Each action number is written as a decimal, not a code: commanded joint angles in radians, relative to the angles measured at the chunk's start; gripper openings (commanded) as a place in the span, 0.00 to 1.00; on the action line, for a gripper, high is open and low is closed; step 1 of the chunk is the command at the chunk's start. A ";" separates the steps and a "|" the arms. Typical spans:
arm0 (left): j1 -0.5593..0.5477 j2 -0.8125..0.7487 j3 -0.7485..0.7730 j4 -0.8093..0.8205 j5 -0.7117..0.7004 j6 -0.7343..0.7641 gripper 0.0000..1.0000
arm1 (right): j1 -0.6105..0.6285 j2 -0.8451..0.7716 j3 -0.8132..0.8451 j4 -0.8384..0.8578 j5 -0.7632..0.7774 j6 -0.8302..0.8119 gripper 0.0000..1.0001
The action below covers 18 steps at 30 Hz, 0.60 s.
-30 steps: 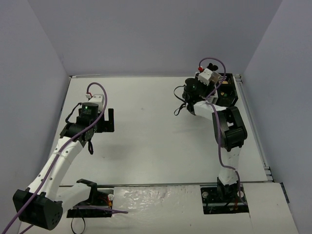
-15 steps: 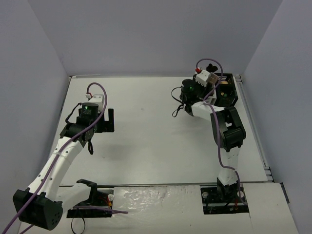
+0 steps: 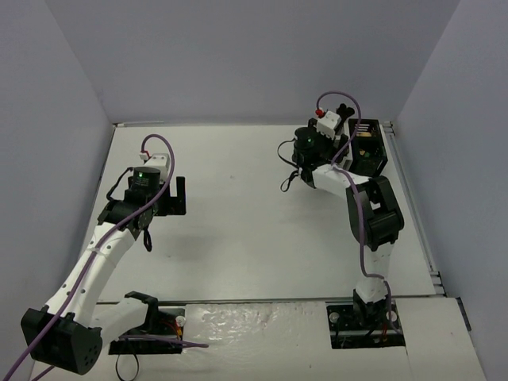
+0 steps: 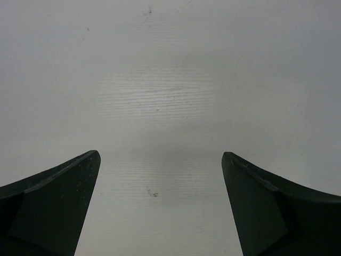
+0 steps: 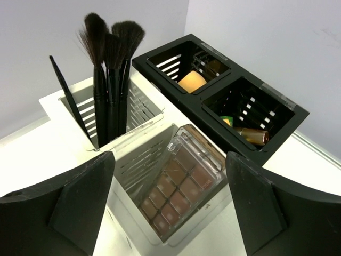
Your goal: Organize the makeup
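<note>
While the left gripper [image 4: 160,160] hangs wide open over bare tabletop [image 4: 170,64] near the left edge, well apart from everything, the right gripper [image 5: 169,160] hovers at the far right corner, jaws spread wide and empty. Directly below, between its fingers, a pink-brown palette [image 5: 178,184] leans inside the near compartment of a white organizer [image 5: 136,160], long axis slanting from near-left to far-right. Black brushes [image 5: 109,90] stand upright in the compartment behind. Alongside, a black organizer [image 5: 176,96] holds a beige sponge [image 5: 192,81] and a gold bottle [image 5: 250,136]. Any next move here likely falls to the right arm.
</note>
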 commanded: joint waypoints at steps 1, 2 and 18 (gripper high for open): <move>0.008 -0.014 0.022 0.027 0.000 -0.016 0.97 | -0.001 -0.202 0.042 -0.065 -0.067 0.005 0.86; 0.009 -0.017 0.023 0.026 0.000 -0.016 0.97 | -0.006 -0.240 0.040 -0.115 -0.108 0.015 0.88; 0.036 -0.153 0.027 0.043 -0.076 -0.003 0.97 | -0.017 -1.037 -0.272 -0.665 -0.505 0.074 1.00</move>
